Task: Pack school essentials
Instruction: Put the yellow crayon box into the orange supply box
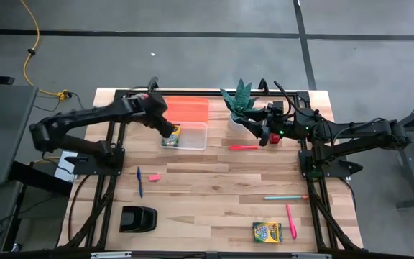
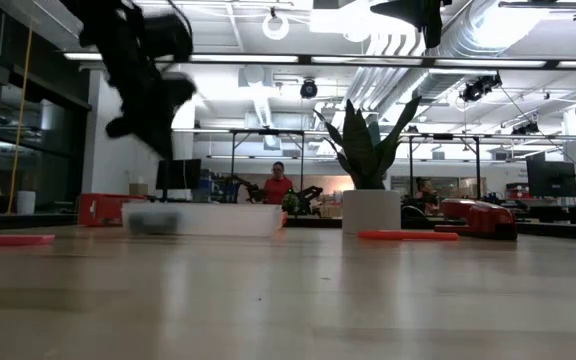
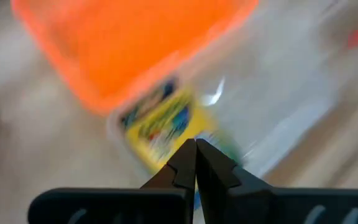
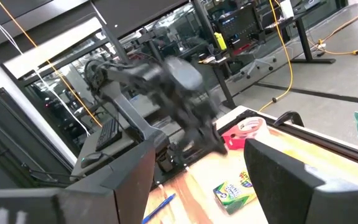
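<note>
The left gripper (image 3: 195, 149), fingers pressed together, hovers over a glossy rectangular crayon box (image 1: 171, 136) inside the clear plastic bin (image 1: 198, 137).

The right gripper (image 1: 267, 134) waits with its fingers apart beside the spiky plant (image 1: 240, 101).

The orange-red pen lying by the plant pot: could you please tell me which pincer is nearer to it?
Right. The right pincer hovers just beside the orange-red pen, near the plant pot. The left pincer is farther off, over the clear bin.

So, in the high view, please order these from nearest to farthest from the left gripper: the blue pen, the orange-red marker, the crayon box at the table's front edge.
Measured from the left gripper, over the clear bin:
1. Blue pen, toward the front on the left side.
2. Orange-red marker, toward the right, near the plant pot.
3. Crayon box at the front edge, far right front corner.
</note>
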Motion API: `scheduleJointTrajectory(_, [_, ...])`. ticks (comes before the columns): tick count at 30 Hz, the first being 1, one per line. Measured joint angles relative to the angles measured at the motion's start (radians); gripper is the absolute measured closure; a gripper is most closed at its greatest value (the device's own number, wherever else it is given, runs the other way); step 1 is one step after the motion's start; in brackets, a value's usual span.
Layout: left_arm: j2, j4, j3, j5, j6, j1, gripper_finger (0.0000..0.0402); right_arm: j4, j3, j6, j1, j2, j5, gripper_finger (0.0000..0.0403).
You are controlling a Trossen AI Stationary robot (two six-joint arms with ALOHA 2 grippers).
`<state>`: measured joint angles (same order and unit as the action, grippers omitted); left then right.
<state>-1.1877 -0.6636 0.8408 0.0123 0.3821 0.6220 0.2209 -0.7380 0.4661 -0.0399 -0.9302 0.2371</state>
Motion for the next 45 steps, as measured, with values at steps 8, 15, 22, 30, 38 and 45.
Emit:
scheduleJointTrajectory(8, [0.4, 0.446, -0.026, 0.101, -0.114, -0.1, 0.0401, 0.001, 0.0, -0.056, 0.006, 0.0, -0.002, 0.0163])
scheduleJointTrajectory(15, [0.647, 0.768, -0.188, 0.111, -0.1, -0.257, 0.0401, 0.009, 0.0, -0.115, 0.008, 0.0, -0.006, 0.0163])
scheduleJointTrajectory(22, [0.728, 0.789, -0.236, 0.106, -0.176, -0.319, 0.0401, 0.015, 0.0, -0.144, 0.008, 0.0, -0.015, 0.0163])
scheduleJointTrajectory(30, [0.71, 0.787, -0.235, 0.085, -0.178, -0.318, 0.0401, 0.013, 0.0, -0.161, 0.008, 0.0, -0.056, 0.0163])
scheduleJointTrajectory(38, [0.687, 0.784, -0.235, 0.094, -0.176, -0.319, 0.0401, 0.005, 0.0, -0.118, 0.008, 0.0, -0.065, 0.0163])
scheduleJointTrajectory(45, [0.686, 0.783, -0.235, 0.08, -0.176, -0.319, 0.0401, -0.349, -0.083, 0.037, 0.099, -0.036, -0.197, 0.0163])
